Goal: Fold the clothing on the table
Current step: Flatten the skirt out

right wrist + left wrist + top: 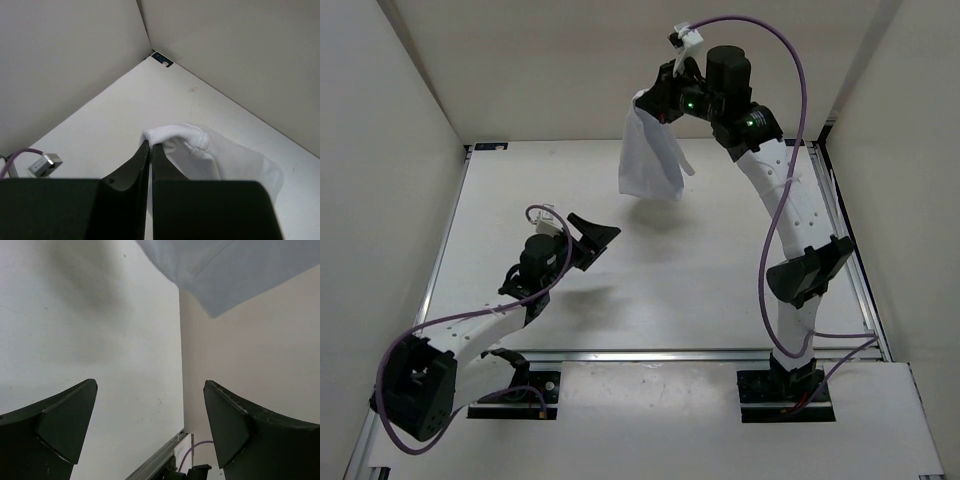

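The clothing [650, 155], a small white cloth, hangs in the air above the far middle of the table [700, 280]. My right gripper [655, 100] is shut on its top edge; in the right wrist view the closed fingertips pinch a hemmed fold of the clothing [200, 155] at the right gripper [151, 145]. My left gripper [592, 238] is open, low over the table's left-middle, below and left of the cloth, touching nothing. In the left wrist view the left gripper [150, 405] stands wide, and the clothing's lower edge [225, 275] hangs above and ahead of it.
White walls enclose the table on the left, back [620, 60] and right. A metal rail [650, 355] runs along the front edge by the arm bases. Purple cables [790, 120] loop off both arms. The cloth's shadow falls on the table beneath it.
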Controlling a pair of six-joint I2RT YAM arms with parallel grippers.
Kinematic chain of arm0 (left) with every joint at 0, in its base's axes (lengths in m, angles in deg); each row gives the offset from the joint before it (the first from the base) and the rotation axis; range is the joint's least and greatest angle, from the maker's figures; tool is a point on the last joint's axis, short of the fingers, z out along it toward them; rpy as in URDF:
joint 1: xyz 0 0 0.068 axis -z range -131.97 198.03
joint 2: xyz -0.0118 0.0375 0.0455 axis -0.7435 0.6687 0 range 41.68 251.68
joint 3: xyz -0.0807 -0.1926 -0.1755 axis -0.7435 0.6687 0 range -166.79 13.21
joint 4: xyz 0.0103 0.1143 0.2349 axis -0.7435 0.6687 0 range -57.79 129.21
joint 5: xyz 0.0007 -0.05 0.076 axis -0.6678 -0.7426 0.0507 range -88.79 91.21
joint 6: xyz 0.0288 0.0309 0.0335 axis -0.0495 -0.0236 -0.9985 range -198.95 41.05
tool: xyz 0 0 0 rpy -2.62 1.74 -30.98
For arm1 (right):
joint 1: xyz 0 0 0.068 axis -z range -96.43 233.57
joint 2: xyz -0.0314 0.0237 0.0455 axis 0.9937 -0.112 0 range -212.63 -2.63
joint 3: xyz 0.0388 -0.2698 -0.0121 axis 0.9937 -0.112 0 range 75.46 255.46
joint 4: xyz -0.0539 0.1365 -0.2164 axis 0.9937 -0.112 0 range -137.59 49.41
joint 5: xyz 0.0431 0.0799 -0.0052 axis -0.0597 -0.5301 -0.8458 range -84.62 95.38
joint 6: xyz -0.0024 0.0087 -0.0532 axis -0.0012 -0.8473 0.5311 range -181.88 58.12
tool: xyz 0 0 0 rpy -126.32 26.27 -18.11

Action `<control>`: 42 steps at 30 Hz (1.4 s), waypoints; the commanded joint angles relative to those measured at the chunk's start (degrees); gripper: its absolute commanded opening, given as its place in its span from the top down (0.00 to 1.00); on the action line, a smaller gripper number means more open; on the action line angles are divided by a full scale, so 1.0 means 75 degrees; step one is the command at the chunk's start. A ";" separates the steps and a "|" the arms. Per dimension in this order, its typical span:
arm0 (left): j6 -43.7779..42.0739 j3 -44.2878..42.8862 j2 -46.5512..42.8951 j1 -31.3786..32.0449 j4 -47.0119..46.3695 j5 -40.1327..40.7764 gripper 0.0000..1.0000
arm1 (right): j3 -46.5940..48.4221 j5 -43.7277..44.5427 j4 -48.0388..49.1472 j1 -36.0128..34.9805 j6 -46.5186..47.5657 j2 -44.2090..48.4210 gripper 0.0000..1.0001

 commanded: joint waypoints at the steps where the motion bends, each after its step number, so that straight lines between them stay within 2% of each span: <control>1: 0.0258 -0.0189 0.0173 0.0269 -0.0582 0.0935 0.02 | -0.0017 0.0413 0.0660 -0.0370 0.0148 0.0671 1.00; 11: 0.1933 0.0479 0.0665 0.0773 -0.2327 0.2728 0.01 | 0.0381 0.1035 0.0391 -0.0769 0.0452 0.0765 1.00; 14: 0.2122 0.0561 0.0666 0.0937 -0.2423 0.3266 0.01 | 0.0311 0.1105 0.0355 -0.0886 0.0429 0.0859 1.00; 18: 0.2508 0.0819 0.1005 0.0961 -0.3322 0.3946 0.01 | 0.0253 0.1351 0.0297 -0.1155 0.0604 0.1000 1.00; 21: 0.2603 0.0585 0.1333 0.0832 -0.3769 0.4112 0.01 | 0.0124 0.1550 0.0238 -0.1355 0.0733 0.1129 1.00; 25: 0.2555 -0.0164 0.1989 0.1113 -0.4016 0.4194 0.01 | 0.0042 0.1516 0.0308 -0.1355 0.0676 0.1269 1.00; 30: 0.2755 -0.0516 0.2809 0.1593 -0.4720 0.4393 0.01 | -0.0052 0.1434 0.0354 -0.1180 0.0558 0.1351 1.00; 42: 0.2919 -0.1442 0.3466 0.1793 -0.5283 0.4687 0.02 | -0.0345 0.1083 0.0425 -0.0945 0.0242 0.1621 1.00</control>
